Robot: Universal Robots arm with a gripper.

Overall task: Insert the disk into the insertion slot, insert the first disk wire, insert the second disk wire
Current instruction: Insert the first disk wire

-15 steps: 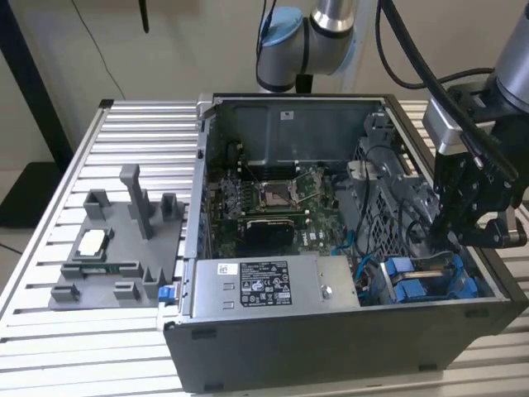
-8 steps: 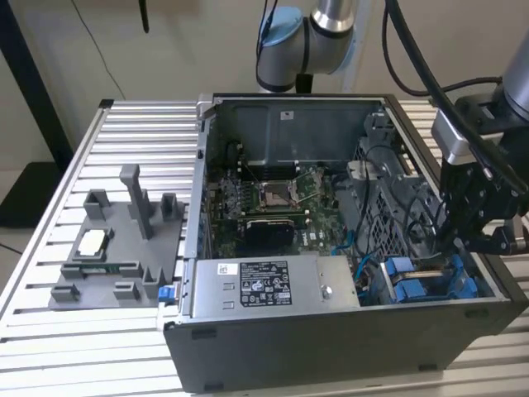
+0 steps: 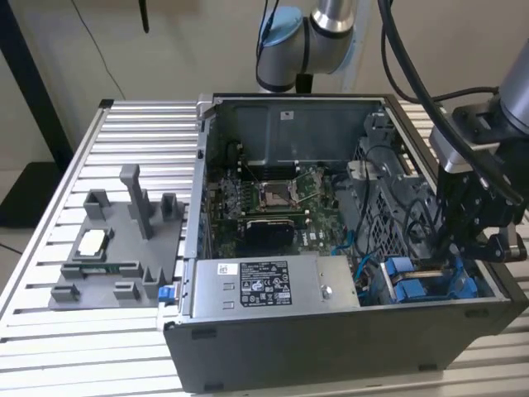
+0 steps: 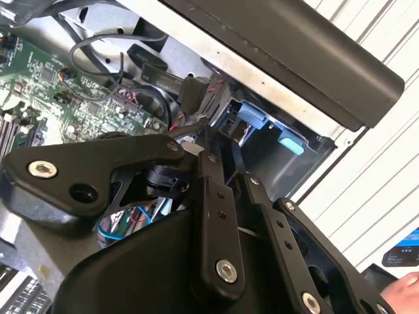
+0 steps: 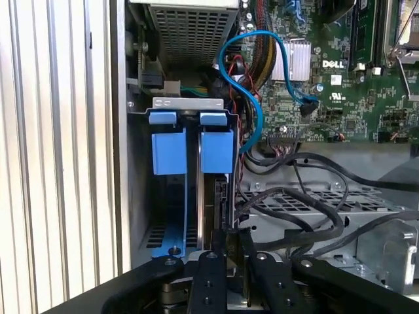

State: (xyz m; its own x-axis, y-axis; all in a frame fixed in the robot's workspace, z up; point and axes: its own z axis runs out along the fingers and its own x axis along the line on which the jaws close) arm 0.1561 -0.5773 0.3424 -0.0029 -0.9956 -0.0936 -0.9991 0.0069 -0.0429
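The disk (image 5: 216,157) stands edgewise in the insertion slot (image 5: 139,196); the pincer (image 5: 236,241), pressed together, hangs just above, probably to seat it.

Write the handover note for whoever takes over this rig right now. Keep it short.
Claw: low in a corner of the case, at the near end of the disk. Its grip cannot be told.
Disk: on edge inside the insertion slot, beside the blue tabs.
Done: the disk is in the slot, though full seating is not confirmed.
Left: probably both disk wires, as neither is seen connected. The blue cable runs from the board toward the slot, with its far end hidden. Black cables lie over the grey cage.
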